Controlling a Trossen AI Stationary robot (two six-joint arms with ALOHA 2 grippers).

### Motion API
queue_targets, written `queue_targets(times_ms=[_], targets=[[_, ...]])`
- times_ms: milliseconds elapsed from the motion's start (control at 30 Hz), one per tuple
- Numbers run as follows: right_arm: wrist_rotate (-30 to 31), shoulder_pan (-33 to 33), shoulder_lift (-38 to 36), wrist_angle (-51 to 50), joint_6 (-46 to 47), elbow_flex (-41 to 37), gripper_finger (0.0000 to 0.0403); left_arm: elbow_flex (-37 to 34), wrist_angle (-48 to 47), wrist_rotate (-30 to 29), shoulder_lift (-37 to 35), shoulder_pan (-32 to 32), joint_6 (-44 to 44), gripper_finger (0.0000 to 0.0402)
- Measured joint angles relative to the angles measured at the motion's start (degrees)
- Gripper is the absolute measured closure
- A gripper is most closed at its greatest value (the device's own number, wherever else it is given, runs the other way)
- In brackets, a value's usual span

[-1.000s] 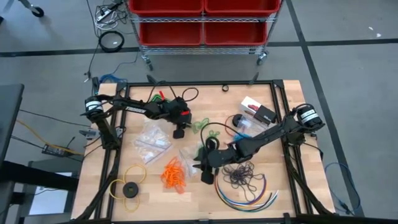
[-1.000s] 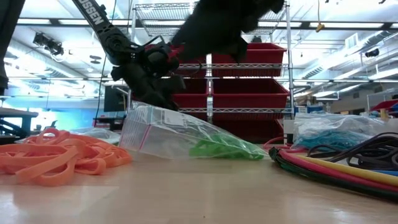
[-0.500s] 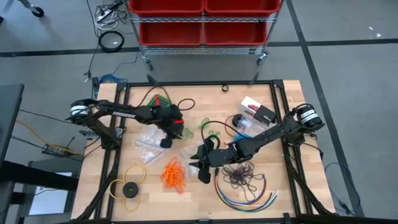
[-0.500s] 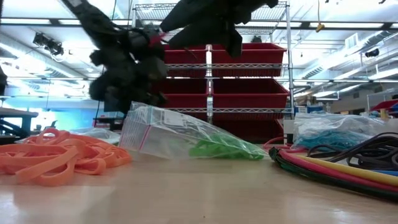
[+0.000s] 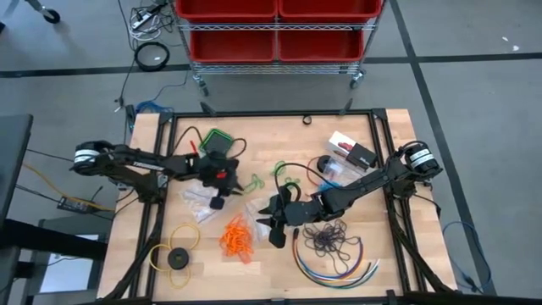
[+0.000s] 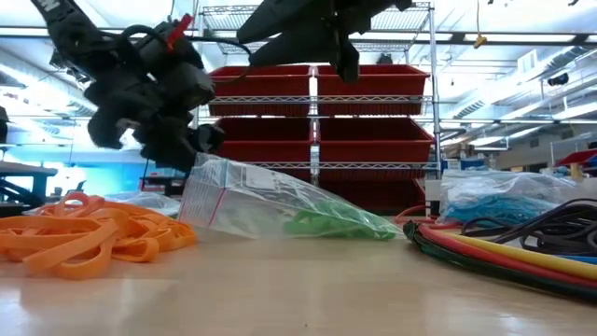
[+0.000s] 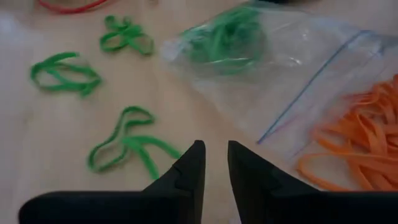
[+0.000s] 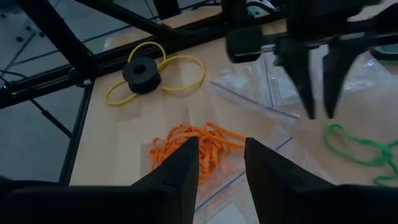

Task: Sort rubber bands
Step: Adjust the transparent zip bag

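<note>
While I've got the right arm parked and the left one moving over the middle of the table, here's how it looks from my seat. The left gripper [image 5: 218,202] hangs just above the wood with its fingers [image 7: 189,171] a narrow slit apart and nothing between them. Right ahead of it lies a loose green rubber band [image 7: 127,146], and two more green ones [image 7: 62,73] sit farther off. My guess is it's just passing that nearest loop on its way to the clear bag by the orange bands, which is why the jaws aren't wide: a thin bag doesn't need much gap.

The clear zip bag [image 7: 273,74] already has a green bunch [image 7: 227,37] in its closed end, so that's presumably where the strays belong. It lies flat on the table, mouth toward the orange rubber bands [image 5: 236,236], which sit in a loose pile near the front.

The right gripper [image 5: 273,235] hovers over the bag's near end, just right of the orange pile, fingers [image 8: 180,168] apart and empty. I reckon it's waiting to hold the bag open.

The dark purple bands [image 5: 329,238] are heaped on the right, inside the curve of the multicoloured cables [image 5: 339,269]. The yellow ring with the black disc [image 5: 177,257] sits front left, out of the way.
</note>
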Motion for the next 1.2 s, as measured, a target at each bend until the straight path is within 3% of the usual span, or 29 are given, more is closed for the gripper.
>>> queue_targets(times_ms=[100, 400, 800, 1067, 1200], targets=[[0.0, 0.0, 0.0, -0.1, 0.0, 0.0, 0.0284, -2.5, 0.8, -3.8, -0.2, -4.2, 0.1, 0.0325], [0.0, 0.0, 0.0, -0.1, 0.0, 0.0, 0.0284, -7.2, 12.9, -25.9, -0.5, -18.0, 2.4, 0.0325], [0.5, 0.0, 0.0, 0.0, -0.1, 0.0, 0.0284, -7.6, 16.0, -27.2, -0.3, -25.7, 2.7, 0.0319], [0.8, 0.0, 0.0, 0.0, -0.1, 0.0, 0.0284, -7.6, 20.2, -37.7, -0.2, -30.5, 4.7, 0.0234], [0.9, 0.0, 0.0, 0.1, 0.0, 0.0, 0.0284, -7.6, 18.3, -38.6, -0.2, -30.4, 6.0, 0.0206]])
